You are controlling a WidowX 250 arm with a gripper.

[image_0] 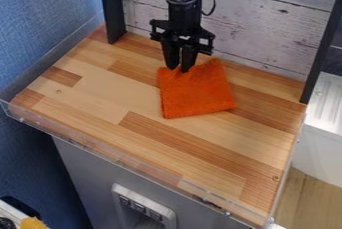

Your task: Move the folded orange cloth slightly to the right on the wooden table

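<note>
Cloth (197, 93) lies on the counter (113, 95), far edge at the pincer (180, 68), whether open or closed I cannot tell; any lift needs a deep, firm pinch.

Lab-like robot station with clear-edged wooden worktop (133, 143).

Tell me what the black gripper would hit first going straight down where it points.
Most likely the orange cloth, at its upper edge; whether the gripper already touches it is unclear.

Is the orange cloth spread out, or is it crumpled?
Mostly spread: the cloth lies broad on the table, only its edge by the hand uneven.
</note>
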